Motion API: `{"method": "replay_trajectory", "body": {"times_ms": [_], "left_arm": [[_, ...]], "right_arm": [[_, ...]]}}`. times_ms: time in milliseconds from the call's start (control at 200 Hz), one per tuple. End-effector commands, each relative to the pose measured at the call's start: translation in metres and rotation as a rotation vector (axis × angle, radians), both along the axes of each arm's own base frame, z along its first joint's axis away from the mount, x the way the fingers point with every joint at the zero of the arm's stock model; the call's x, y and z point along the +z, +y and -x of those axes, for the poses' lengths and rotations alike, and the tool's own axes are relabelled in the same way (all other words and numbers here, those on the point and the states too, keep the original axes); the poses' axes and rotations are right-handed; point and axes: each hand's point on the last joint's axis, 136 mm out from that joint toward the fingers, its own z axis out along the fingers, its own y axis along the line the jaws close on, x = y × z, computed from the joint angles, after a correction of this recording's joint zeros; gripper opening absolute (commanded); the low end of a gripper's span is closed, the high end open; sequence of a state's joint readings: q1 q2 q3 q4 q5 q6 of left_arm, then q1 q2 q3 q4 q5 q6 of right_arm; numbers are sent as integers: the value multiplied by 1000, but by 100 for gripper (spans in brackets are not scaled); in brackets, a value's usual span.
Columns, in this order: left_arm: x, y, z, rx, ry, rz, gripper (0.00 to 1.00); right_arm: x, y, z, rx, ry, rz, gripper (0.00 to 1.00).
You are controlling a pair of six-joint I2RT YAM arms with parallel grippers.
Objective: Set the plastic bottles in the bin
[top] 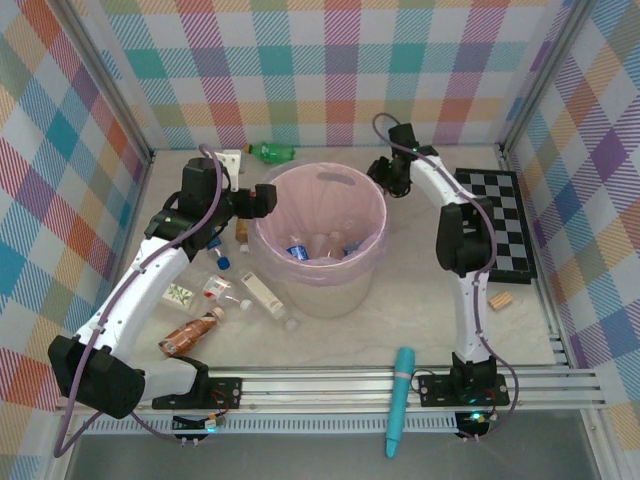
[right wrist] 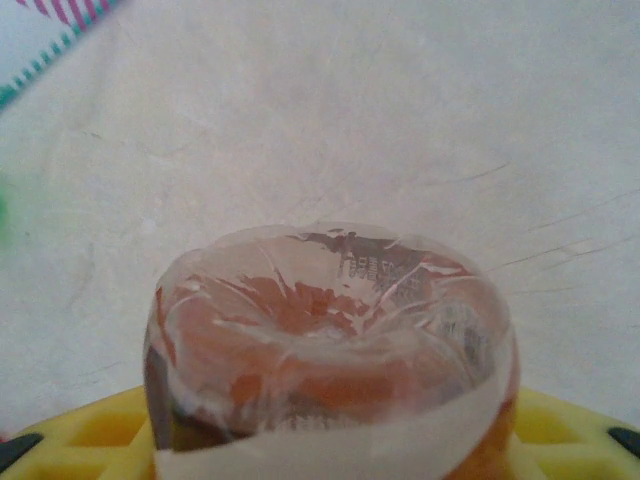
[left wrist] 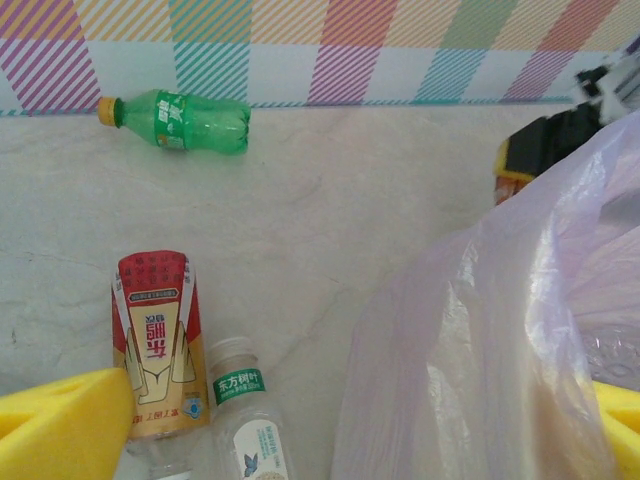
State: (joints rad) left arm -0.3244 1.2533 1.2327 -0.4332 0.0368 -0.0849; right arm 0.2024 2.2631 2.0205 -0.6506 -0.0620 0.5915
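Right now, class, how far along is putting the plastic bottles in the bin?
Done: several bottles lie inside the bin. In hand: the right gripper grips an orange-brown bottle beside the bin's far rim. To do: the green bottle by the wall, the copper-brown bottle and other bottles left of the bin.

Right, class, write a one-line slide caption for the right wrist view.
Orange-brown bottle, base toward camera, held in the right claw, pale table behind.

We log this as a robot test cell in a lab: left arm (top: 140,290) and right arm (top: 465,290) bolted to an aluminium rail (top: 340,385) at a table (top: 420,330) edge, enclosed by plaid-printed walls (top: 330,60).
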Motion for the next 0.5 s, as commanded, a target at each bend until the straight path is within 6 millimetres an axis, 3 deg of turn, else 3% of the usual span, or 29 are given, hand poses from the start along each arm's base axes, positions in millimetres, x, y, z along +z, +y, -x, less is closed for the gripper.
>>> {"method": "replay_trajectory", "body": {"times_ms": [0,230,335,495], "left_arm": [[-44,16,4,36,118,-90,95],[-42,11,5,23,116,-63,95],[-40,9,6,16,113,-57,95],[-31,8,10,16,87,-57,95]], "right_arm": [[46,-23,10,36,-71,18,49],[106,-62,33,40,-141,25,48],[137,-62,46,78,-188,19,48],[191,-38,70,180,-263,-119,48]]}}
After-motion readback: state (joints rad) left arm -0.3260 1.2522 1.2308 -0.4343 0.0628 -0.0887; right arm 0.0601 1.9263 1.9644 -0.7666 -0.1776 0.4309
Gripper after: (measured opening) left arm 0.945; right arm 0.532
